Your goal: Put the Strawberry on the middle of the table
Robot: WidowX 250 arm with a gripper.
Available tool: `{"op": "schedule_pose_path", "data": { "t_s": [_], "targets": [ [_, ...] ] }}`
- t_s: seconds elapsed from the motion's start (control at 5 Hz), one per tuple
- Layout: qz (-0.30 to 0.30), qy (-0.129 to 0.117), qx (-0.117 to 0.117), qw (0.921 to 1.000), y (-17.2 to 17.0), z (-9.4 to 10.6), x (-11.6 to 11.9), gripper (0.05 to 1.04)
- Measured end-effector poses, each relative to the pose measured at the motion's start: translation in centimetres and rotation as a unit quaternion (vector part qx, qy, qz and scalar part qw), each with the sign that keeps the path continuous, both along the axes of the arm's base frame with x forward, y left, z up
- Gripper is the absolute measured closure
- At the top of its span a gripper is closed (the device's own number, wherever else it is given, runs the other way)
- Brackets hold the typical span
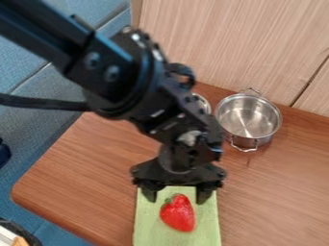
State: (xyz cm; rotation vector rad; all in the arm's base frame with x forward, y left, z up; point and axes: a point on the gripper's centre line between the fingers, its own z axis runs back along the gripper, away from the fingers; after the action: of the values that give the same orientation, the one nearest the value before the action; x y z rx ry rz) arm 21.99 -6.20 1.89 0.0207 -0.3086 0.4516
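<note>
My gripper hangs over the upper end of a light green cloth or board, its two fingers spread apart. A red strawberry lies on that green piece, its top end close to the space between the fingertips. Nothing is held; a gap separates the fruit from each finger. The green piece rests on the brown wooden table at the view's bottom edge.
A steel pot with two handles stands at the table's back, against the wooden wall. Another metal rim is partly hidden behind the arm. A dark-rimmed object is at the lower left corner.
</note>
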Motion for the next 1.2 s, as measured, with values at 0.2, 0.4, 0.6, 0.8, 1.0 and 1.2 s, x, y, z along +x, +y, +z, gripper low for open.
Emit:
{"op": "schedule_pose_path", "data": {
  "t_s": [0.2, 0.4, 0.6, 0.8, 1.0, 1.2],
  "targets": [
    [0.018, 0.028, -0.01, 0.9994, 0.8, -1.8, -1.1, 0.083],
    [0.014, 0.057, 0.004, 0.9983, 1.0, -3.3, -1.4, 0.121],
    [0.005, 0.059, 0.005, 0.9983, 0.5, -3.5, -1.3, 0.266],
    [0.003, 0.058, 0.01, 0.9983, 0.4, -3.5, -1.2, 0.267],
    [0.018, 0.064, 0.011, 0.9978, 0.4, -3.3, -1.1, 0.267],
    [0.027, 0.03, 0.007, 0.9992, 0.0, -1.0, 0.4, 0.267]
  ]
}}
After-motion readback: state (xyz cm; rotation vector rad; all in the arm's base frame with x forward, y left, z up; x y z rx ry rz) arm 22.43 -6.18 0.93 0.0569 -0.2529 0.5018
